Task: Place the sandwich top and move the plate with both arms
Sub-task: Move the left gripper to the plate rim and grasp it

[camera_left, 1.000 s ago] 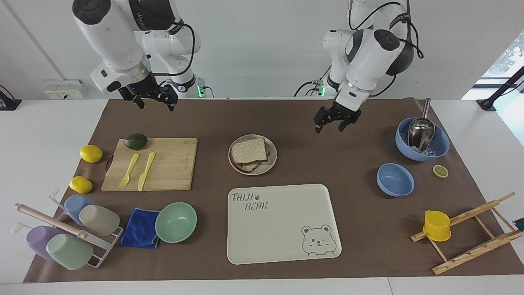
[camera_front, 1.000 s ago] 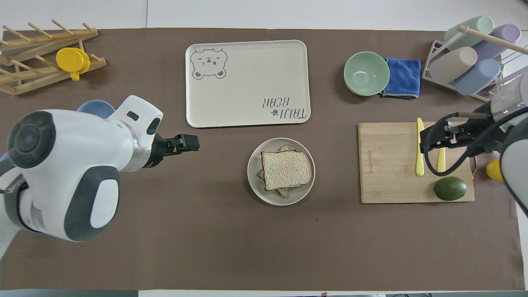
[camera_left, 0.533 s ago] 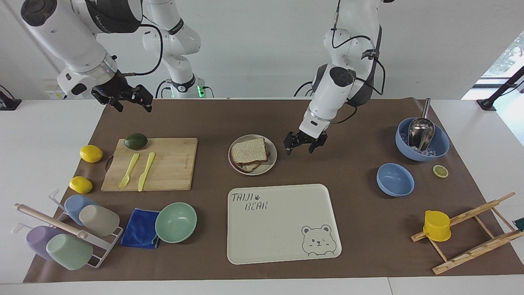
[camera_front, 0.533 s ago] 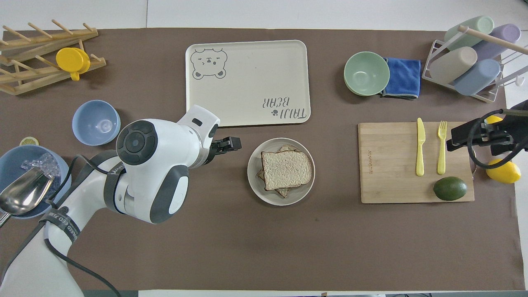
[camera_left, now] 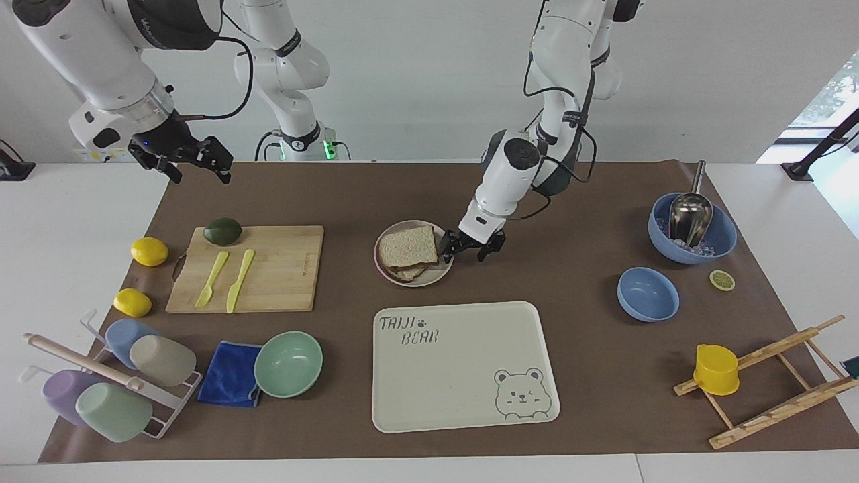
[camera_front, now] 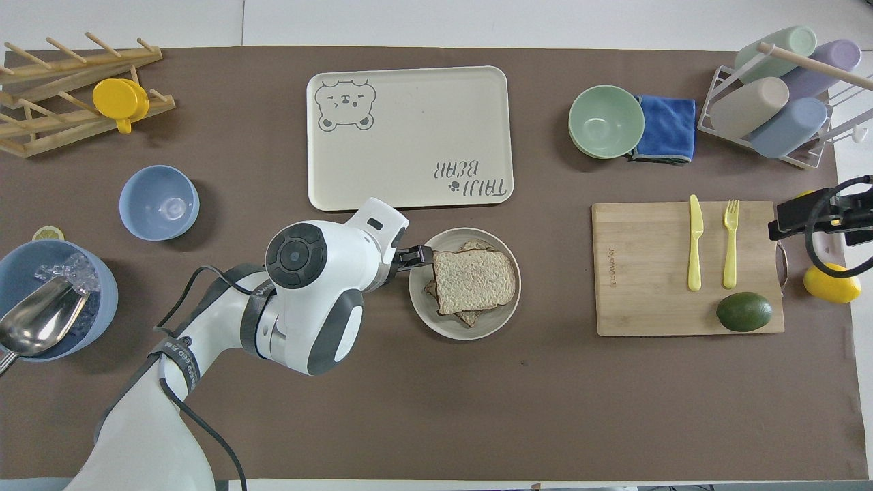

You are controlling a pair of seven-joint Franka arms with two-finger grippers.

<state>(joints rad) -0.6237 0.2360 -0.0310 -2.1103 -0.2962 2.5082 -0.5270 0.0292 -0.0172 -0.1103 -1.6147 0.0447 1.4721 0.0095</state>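
Speckled bread slice [camera_left: 407, 247] flat atop sandwich, on round beige plate [camera_left: 445, 267]

Matt plate [camera_left: 444, 268], speckled sandwich top [camera_left: 407, 247], wooden board [camera_left: 282, 268].

Bench [camera_left: 80, 221] white under a brown mat [camera_left: 590, 201]; plate [camera_left: 445, 272] beige-cream, sandwich top [camera_left: 407, 247] light speckled crumb with brown crust; tray [camera_left: 463, 362] cream with grey bear outline and lettering. Arms white with dark grey joints, left tool [camera_left: 472, 247] and right tool [camera_left: 180, 158] black. Bowl [camera_left: 288, 364] mint green beside blue cloth [camera_left: 230, 373]; two bowls [camera_left: 647, 294] blue; lemons [camera_left: 149, 251], fork [camera_left: 212, 278], knife [camera_left: 239, 280] and cup [camera_left: 716, 369] yellow; avocado [camera_left: 223, 231] dark green on pale wooden board [camera_left: 282, 268].
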